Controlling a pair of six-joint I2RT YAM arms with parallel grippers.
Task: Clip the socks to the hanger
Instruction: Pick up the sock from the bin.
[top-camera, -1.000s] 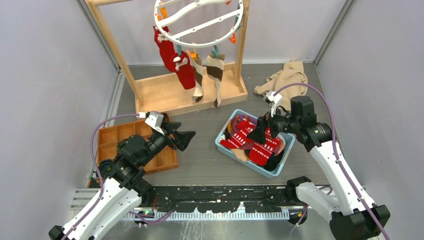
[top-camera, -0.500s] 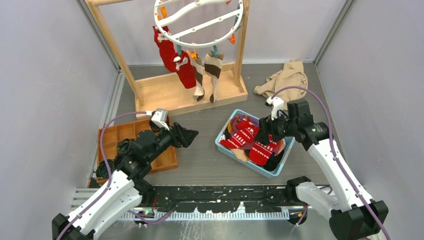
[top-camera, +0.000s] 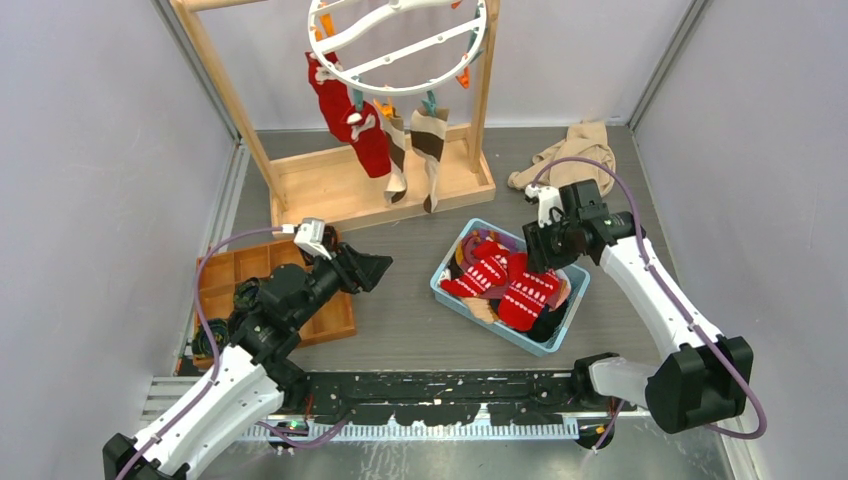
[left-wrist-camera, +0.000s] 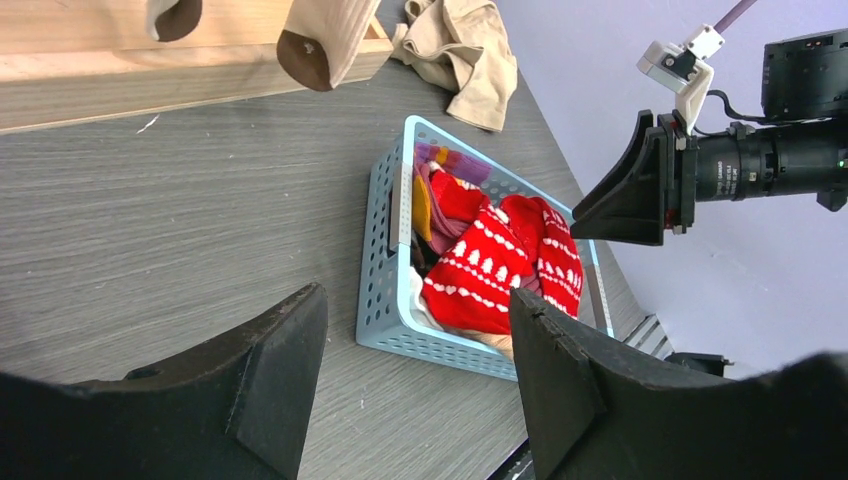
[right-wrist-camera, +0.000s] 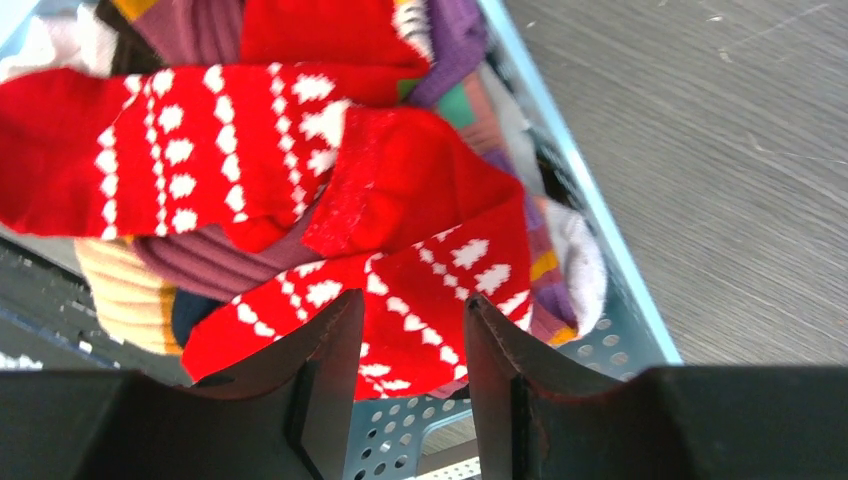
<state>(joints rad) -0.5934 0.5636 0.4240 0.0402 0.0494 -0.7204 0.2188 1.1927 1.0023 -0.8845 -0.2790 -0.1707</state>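
Right fingers (right-wrist-camera: 325, 380): roughly half open, narrow gap, nothing gripped. They hang just above the red knit sock with white tree pattern (right-wrist-camera: 445, 262) on top of the pile. Can't tell if the tips touch fabric.

Step in hand, my read: pull one sock out of the basket. To do it well:
- go straight down and pinch a single layer near the plain red cuff, not mid-body
- keep the bite shallow: the second red sock with white pattern (right-wrist-camera: 190, 150) overlaps it and would likely ride along
- lift slowly, confirm a single sock, keep the tips off the basket rim
- hold it so a free edge hangs out for the clip

Light blue perforated plastic basket (left-wrist-camera: 380, 290): right of table centre, toward the near edge. Two red-and-white socks lie on top. Below them are purple, tan ribbed, dark and some white fabric, all tangled, so no count possible.

Left fingers (left-wrist-camera: 270, 380): partly open, empty, over bare table left of the basket and apart from it, aimed toward it.

Brown wooden compartment tray (top-camera: 225, 280): by the table's left edge, partly under the left arm. Dark coiled items visible in the compartments that show.

White round plastic ring hanger with orange and teal clips (top-camera: 397, 91): hung high on the light wooden frame (top-camera: 225, 90) at the middle of the far edge. Two red socks (top-camera: 350, 120) and two tan-and-brown socks (top-camera: 430, 150) already hang from it.

Plain beige cloth (top-camera: 575, 150): far right corner, not part of the job.
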